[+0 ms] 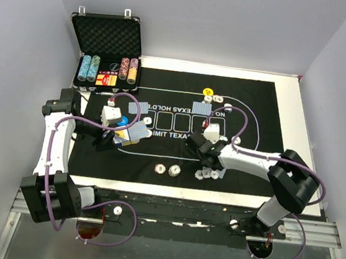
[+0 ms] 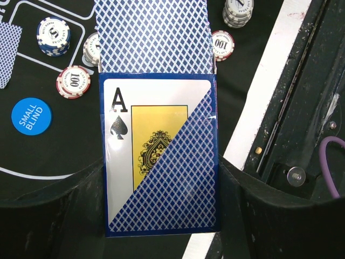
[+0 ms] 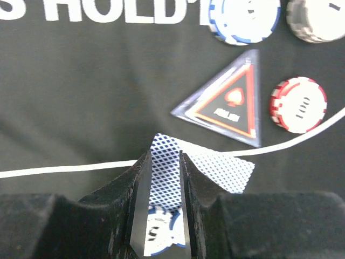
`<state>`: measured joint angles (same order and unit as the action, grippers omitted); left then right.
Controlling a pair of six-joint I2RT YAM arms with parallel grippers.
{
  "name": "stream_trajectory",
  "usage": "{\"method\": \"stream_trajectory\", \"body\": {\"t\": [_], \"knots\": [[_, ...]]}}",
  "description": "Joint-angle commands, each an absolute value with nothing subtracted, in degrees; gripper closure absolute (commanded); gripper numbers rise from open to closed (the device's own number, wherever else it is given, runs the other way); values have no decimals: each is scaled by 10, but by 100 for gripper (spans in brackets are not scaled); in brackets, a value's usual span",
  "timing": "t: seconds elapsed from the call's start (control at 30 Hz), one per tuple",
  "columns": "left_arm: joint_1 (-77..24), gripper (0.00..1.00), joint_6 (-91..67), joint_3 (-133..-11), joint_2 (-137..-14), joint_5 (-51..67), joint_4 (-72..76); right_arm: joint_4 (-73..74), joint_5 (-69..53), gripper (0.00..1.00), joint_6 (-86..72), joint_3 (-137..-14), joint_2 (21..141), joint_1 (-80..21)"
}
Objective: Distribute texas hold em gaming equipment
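Note:
My left gripper is shut on a blue card box with an ace of spades on its face. Blue-backed cards stick out of its far end. My right gripper hangs low over the mat with its jaws a narrow gap apart. A blue-backed card and a blue-and-white chip show through that gap. Just beyond lie the dark red triangular marker and a red 100 chip. The blue SMALL BLIND button lies left of the box.
The open black case with chip stacks stands at the back left. A yellow button, chips and cards lie at the far middle of the black mat. Two chips and a chip cluster lie near the front.

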<state>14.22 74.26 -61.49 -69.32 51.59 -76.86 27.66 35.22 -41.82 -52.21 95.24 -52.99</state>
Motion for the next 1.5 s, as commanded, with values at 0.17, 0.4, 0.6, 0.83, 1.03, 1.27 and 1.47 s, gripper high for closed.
{"method": "stream_trajectory", "body": {"t": [0.17,0.4,0.6,0.83,1.03,1.27,1.47], "knots": [[141,88,755,-632,-692,545,-929,282,286,56,-330,-640,886,-516],[140,88,758,-626,-689,548,-929,195,91,31,-308,-751,890,-516],[140,88,759,-624,-688,550,-929,118,-54,16,-345,-758,920,-516],[138,88,759,-621,-687,552,-928,16,-187,14,-416,-748,971,-516],[137,88,761,-622,-685,555,-929,23,-206,14,-421,-776,1013,-523],[135,88,763,-621,-675,557,-929,40,-189,19,-423,-798,1042,-525],[134,88,770,-615,-668,559,-929,64,-156,20,-406,-790,1022,-525]]}}
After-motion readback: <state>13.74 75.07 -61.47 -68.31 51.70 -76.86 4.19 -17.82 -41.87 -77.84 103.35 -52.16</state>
